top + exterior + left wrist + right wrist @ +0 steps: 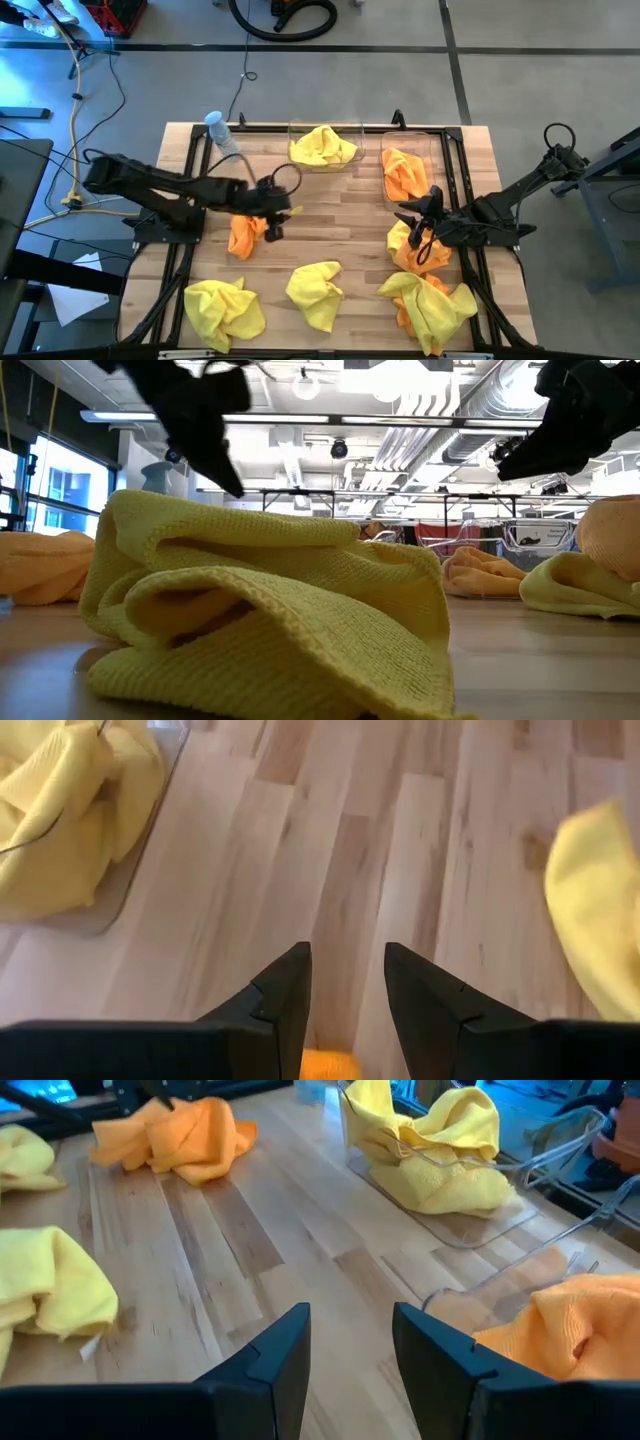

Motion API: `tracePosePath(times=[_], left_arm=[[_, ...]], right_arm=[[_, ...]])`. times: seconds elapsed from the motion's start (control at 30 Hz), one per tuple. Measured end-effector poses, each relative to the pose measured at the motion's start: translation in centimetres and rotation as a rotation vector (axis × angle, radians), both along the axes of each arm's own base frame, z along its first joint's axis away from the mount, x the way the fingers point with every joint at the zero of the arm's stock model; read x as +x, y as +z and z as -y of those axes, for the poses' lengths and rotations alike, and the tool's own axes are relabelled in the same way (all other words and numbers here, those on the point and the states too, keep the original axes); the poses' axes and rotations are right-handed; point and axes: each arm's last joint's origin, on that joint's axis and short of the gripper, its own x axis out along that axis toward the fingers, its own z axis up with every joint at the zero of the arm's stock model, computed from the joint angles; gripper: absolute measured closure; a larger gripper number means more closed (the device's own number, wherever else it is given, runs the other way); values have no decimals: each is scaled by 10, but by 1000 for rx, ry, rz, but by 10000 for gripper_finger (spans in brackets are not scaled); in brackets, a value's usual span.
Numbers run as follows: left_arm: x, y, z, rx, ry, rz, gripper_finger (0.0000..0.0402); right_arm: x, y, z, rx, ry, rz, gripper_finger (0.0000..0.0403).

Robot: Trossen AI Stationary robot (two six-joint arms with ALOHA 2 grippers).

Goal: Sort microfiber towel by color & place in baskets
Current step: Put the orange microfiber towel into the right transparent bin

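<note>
left gripper (275,205) released, fingers apart over a rumpled orange towel (243,235) at table centre-left. right gripper (418,215) also released, empty, at 3 o'clock. clear plastic baskets at 12: one (300,135) holds soft yellow cloth (322,147), other (432,150) orange cloth (403,172). low view mostly blocked by ribbed yellow towel (270,620).

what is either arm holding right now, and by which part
Nothing is held. The left gripper hangs open above the orange towel; the right gripper is open over bare table.

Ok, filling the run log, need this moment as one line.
left gripper: open, over orange towel | right gripper: open, empty, near orange-towel basket | yellow-towel basket: one towel
</note>
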Motion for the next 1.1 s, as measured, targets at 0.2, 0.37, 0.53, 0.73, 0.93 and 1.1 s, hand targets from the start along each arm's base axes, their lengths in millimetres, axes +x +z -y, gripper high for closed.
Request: tracePosePath(times=[0.2, 0.37, 0.53, 0.73, 0.93, 1.1], left_arm=[[-26, -20, 6, 59, -68, 88, 286], [-41, -32, -6, 108, -84, 139, 286], [-47, -23, -22, 153, -71, 182, 286], [-47, -13, -36, 119, -86, 268, 287], [-50, -17, -40, 103, -68, 223, 287], [-53, -21, -39, 78, -53, 173, 287]], right_arm=[[6, 9, -3, 36, 15, 80, 265], [17, 43, -9, 87, 44, 88, 264], [31, 77, -8, 284, -72, -78, 264], [41, 90, -13, 609, -322, -479, 264], [59, 73, -34, 713, -464, -638, 264], [68, 54, -48, 714, -519, -732, 264]])
